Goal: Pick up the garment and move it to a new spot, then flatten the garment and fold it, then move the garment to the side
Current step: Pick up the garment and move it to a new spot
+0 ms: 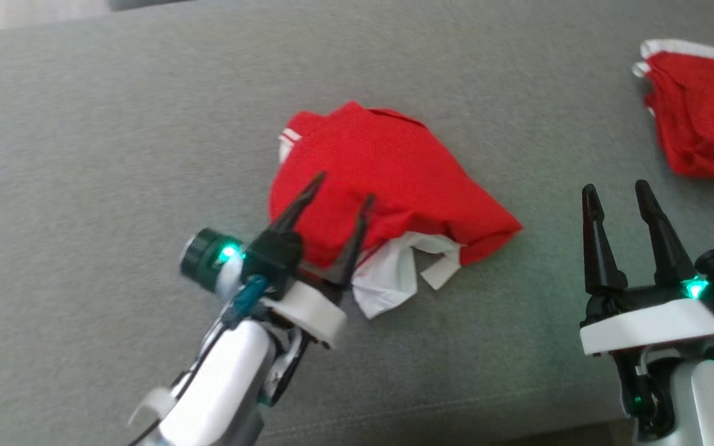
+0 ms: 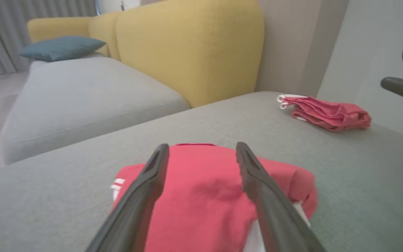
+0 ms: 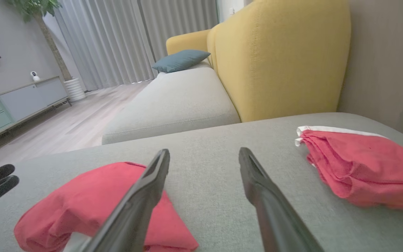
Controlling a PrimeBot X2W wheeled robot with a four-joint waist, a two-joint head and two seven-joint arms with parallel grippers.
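Garment [image 1: 388,179]: a red, crumpled heap near the middle of the grey sofa seat [image 1: 115,155], closer to its near edge than its far edge. White lining [image 1: 388,272] spills out on the near side, so the garment is neither flat nor folded.

Left gripper [image 1: 344,187]: angled in from the near left, jaws spread apart over the near-left part of the heap. This looks like the approach for the first pick-up. Whether the tips touch the cloth cannot be determined.

Right gripper [image 1: 616,187]: jaws apart and holding nothing, well to the right of the heap by the near edge. It appears parked clear of the left arm's approach.

Second red garment [image 1: 704,124]: folded with white trim, at the far right of the seat. Likely an item already set aside.

View differences:
- The head view shows both arms and the lining together.
- The left wrist view shows the jaws straddling the top of the heap, with the yellow backrest [image 2: 187,45] and a blue cushion [image 2: 61,47] beyond.
- The right wrist view shows bare seat fabric between its own jaws.
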